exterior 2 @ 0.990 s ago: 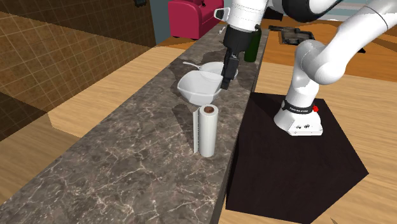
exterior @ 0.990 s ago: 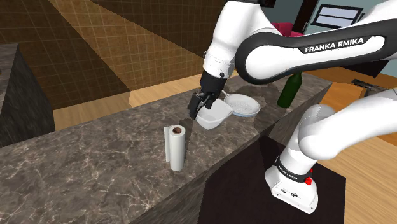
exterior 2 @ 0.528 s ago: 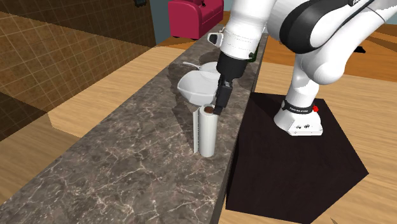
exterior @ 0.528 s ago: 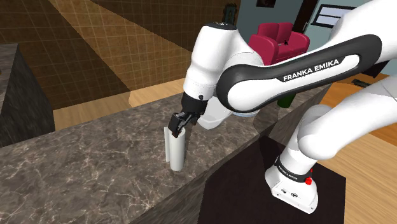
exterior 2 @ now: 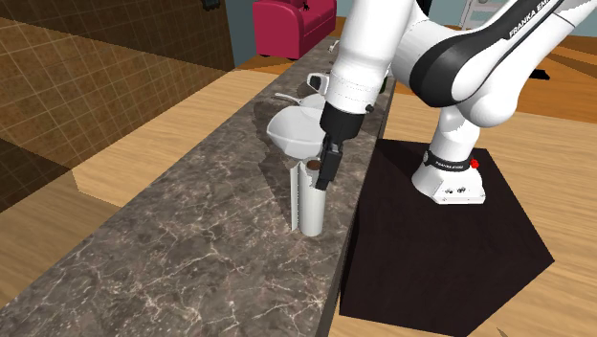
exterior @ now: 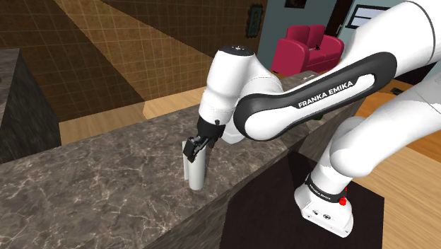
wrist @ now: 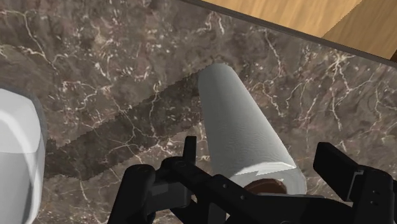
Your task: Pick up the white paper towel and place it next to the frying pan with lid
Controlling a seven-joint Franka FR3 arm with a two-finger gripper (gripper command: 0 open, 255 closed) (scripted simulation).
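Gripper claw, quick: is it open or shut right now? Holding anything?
Gripper: open. Its fingers stand on either side of the top of the white paper towel roll without touching it, so it holds nothing.

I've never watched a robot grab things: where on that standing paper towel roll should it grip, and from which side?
Probably near the top of the paper towel roll, from above: it stands upright on the counter, its curved sides free, and the open gripper straddles its top end.
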